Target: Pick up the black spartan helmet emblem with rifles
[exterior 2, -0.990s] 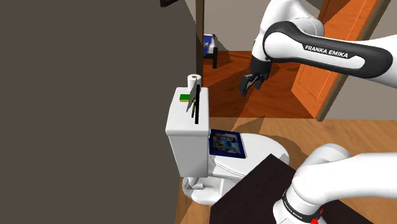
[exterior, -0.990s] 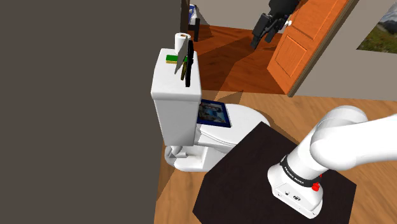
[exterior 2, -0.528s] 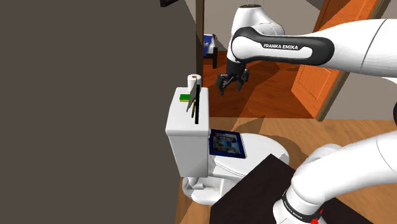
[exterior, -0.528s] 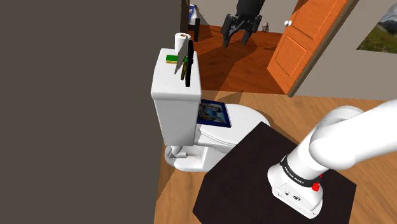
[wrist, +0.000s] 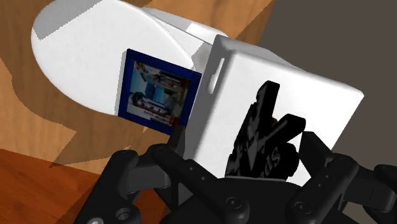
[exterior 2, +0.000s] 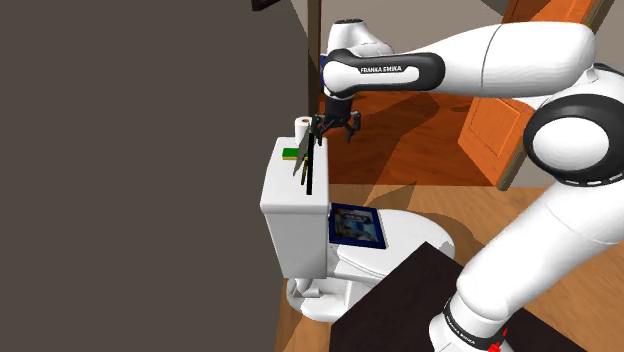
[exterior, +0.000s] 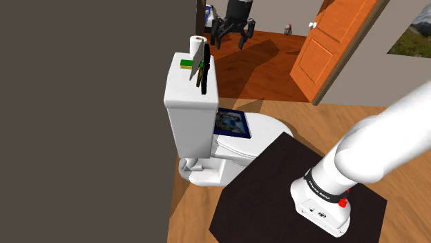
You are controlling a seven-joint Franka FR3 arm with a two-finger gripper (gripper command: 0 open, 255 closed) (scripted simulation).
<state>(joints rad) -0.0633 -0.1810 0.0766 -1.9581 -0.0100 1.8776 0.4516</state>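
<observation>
A white Franka arm reaches out from its black stand (exterior: 276, 193) with its black claw (exterior: 230, 38) hanging in the air over a white toilet, fingers (exterior 2: 319, 128) spread apart and gripping nothing. The black helmet emblem (exterior: 202, 69) stands on edge on the lid of the toilet tank (exterior: 190, 110), below the claw and on the wall side of it. In the second exterior view the claw (exterior 2: 335, 125) sits close to the emblem (exterior 2: 305, 165) near its upper end, though whether it is level with the tank or beyond it cannot be told. The wrist view looks down between the parted fingers, the claw (wrist: 224, 156) framing the emblem (wrist: 264, 137) against the white tank (wrist: 305, 95) with neither finger touching it. A toilet roll (exterior: 197, 45) stands upright on the tank just beside the emblem, level with the claw in the second exterior view, and a green and yellow block (exterior: 186, 63) lies on the lid farther from the claw, past the emblem. A blue box (exterior: 230, 122) rests flat on the closed toilet lid, well below the claw. An orange door (exterior: 331, 41) stands open behind the arm, away from the wall.
</observation>
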